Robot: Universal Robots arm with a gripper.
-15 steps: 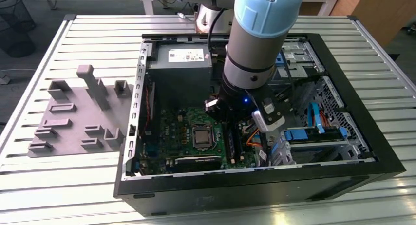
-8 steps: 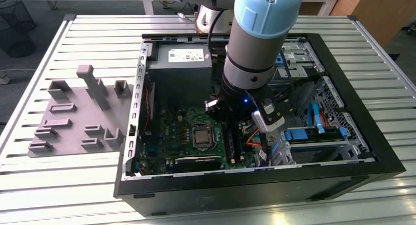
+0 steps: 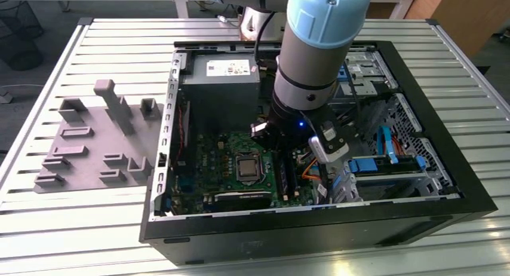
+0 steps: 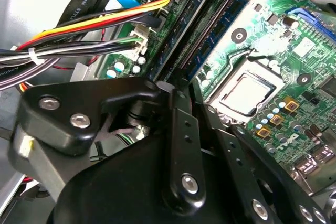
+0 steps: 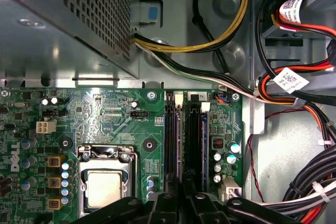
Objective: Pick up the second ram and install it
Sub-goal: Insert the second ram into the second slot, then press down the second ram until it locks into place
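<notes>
First wrist view: gripper poised directly over motherboard memory slots, presumably aligned to seat second ram; finger state cannot be told.

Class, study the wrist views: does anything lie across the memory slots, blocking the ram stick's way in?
Nothing visible does. The claw hangs right over the memory slots, and the cables run off to one side, not across them.

Grey arm, pale-blue joint (black screwed links)
</notes>
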